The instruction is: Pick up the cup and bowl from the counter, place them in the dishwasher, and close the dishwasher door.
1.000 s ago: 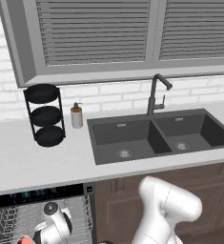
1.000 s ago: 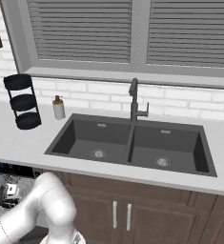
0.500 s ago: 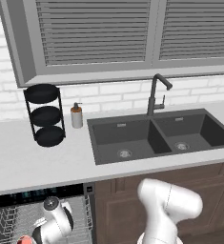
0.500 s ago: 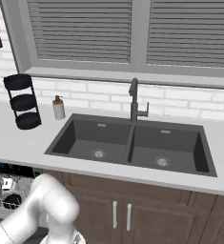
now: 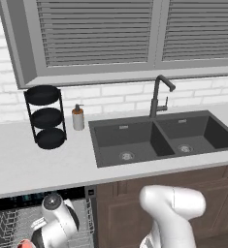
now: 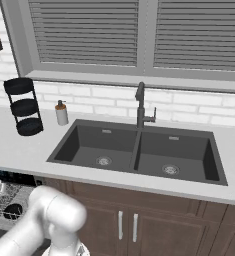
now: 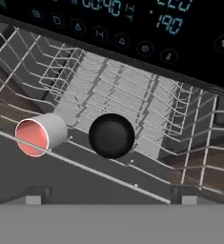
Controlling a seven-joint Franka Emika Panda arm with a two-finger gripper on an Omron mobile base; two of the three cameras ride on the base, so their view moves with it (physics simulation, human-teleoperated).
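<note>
The white cup [image 7: 39,135] lies on its side in the dishwasher's grey wire rack [image 7: 132,90], its red-coral inside facing me. Just to its right the black bowl [image 7: 111,135] rests in the same rack, a small gap between them. The black control strip [image 7: 147,28] with blue-green marks runs above. My gripper [image 7: 111,196] is open, hovering in front of the rack with nothing between its fingertips [image 7: 35,194]. The hand [image 5: 55,223] hangs over the dishwasher [image 5: 18,220] under the counter [image 5: 33,164]. The bowl [image 6: 12,211] also shows in the rack. The dishwasher door is out of view below.
On the counter stand a three-tier wire stand [image 5: 46,116] and a soap dispenser [image 5: 77,117], left of the dark double sink [image 5: 154,138] with its faucet [image 5: 159,94]. Brown cabinet doors [image 6: 126,225] lie right of the dishwasher.
The hand has lifted slightly up and back from the rack. Cup and bowl stay in the rack.
</note>
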